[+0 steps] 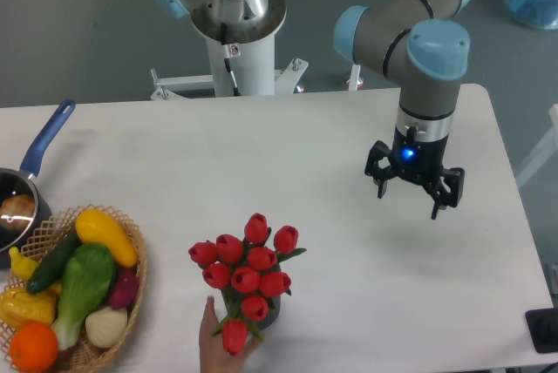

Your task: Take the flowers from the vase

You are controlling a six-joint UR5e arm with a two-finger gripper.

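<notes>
A bunch of red tulip flowers (pixel 247 273) with green leaves stands near the table's front edge, left of centre. The vase (pixel 268 315) is almost wholly hidden beneath the buds; only a dark sliver shows at their lower right. A human hand (pixel 216 342) reaches up from the front edge and touches the bunch's base. My gripper (pixel 413 192) hangs over the table well to the right of the flowers and farther back, its fingers spread open and nothing between them.
A wicker basket (pixel 135 281) of colourful fruit and vegetables sits at the front left. Behind it a blue-handled saucepan (pixel 35 159) lies at the left edge. The robot base (pixel 237 33) stands beyond the table's back edge.
</notes>
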